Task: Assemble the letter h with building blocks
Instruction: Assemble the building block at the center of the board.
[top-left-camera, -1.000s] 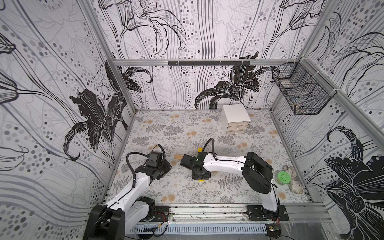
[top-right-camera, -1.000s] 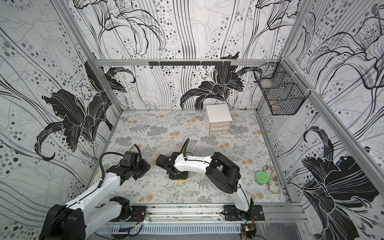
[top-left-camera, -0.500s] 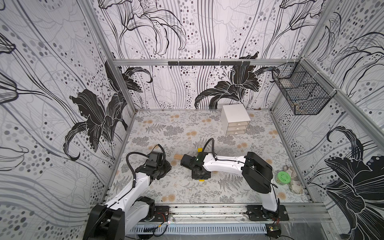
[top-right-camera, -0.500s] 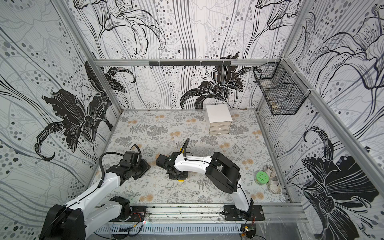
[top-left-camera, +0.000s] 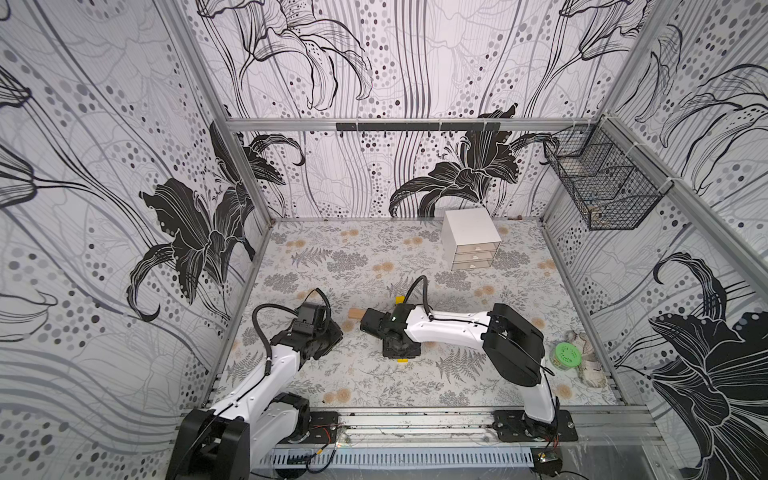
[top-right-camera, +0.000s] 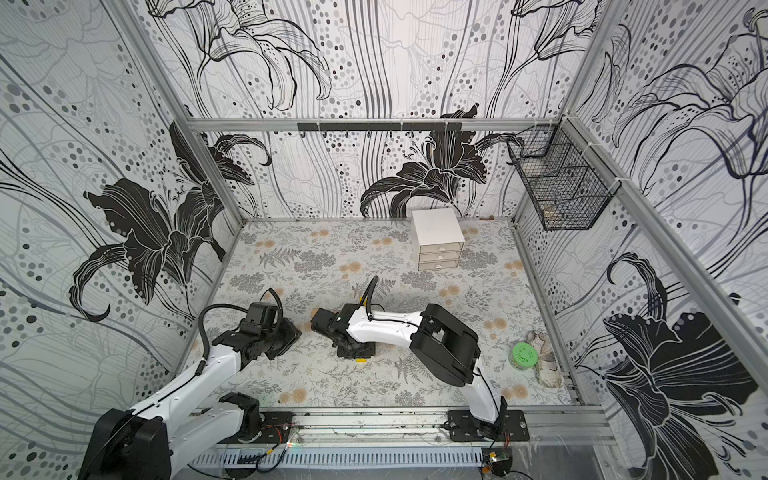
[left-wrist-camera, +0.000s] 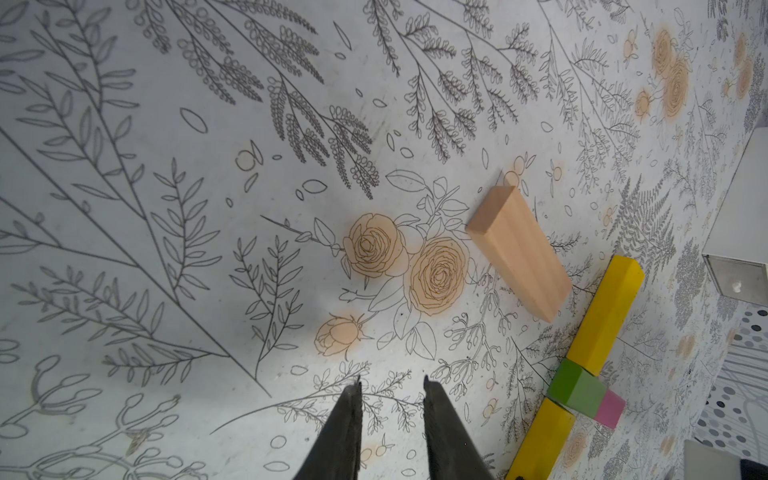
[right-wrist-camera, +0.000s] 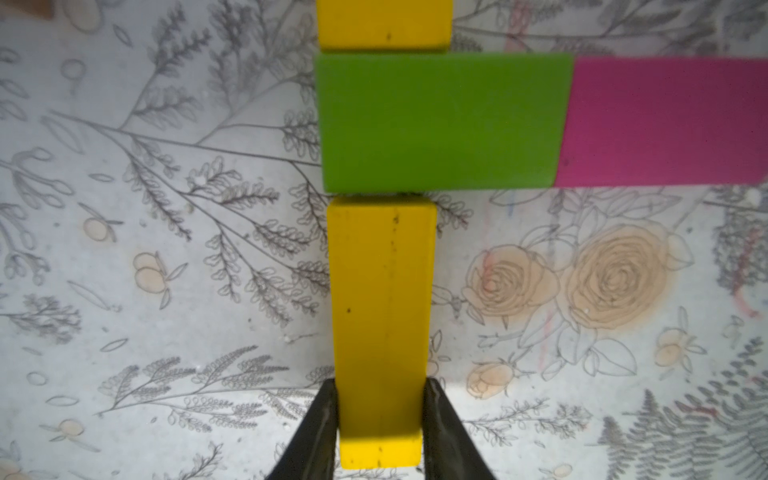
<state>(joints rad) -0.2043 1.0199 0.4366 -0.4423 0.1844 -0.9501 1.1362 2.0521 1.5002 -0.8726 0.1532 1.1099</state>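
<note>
In the right wrist view my right gripper (right-wrist-camera: 381, 386) is shut on one end of a long yellow block (right-wrist-camera: 382, 299) lying flat on the floor. The block's other end meets a green block (right-wrist-camera: 440, 122), and a magenta block (right-wrist-camera: 665, 122) lies against the green one's side. A second yellow block (right-wrist-camera: 382, 20) continues the line beyond the green. The tan wood block (left-wrist-camera: 519, 253) lies loose and askew beside that row. My left gripper (left-wrist-camera: 392, 380) hovers nearly shut over bare floor, short of the tan block (top-left-camera: 355, 313). In both top views the right arm (top-left-camera: 449, 330) hides most of the row.
A white drawer box (top-left-camera: 469, 239) stands at the back of the floor. A round green lidded container (top-left-camera: 567, 355) and a crumpled cloth (top-left-camera: 588, 363) lie by the right wall. A black wire basket (top-left-camera: 602, 187) hangs high on that wall.
</note>
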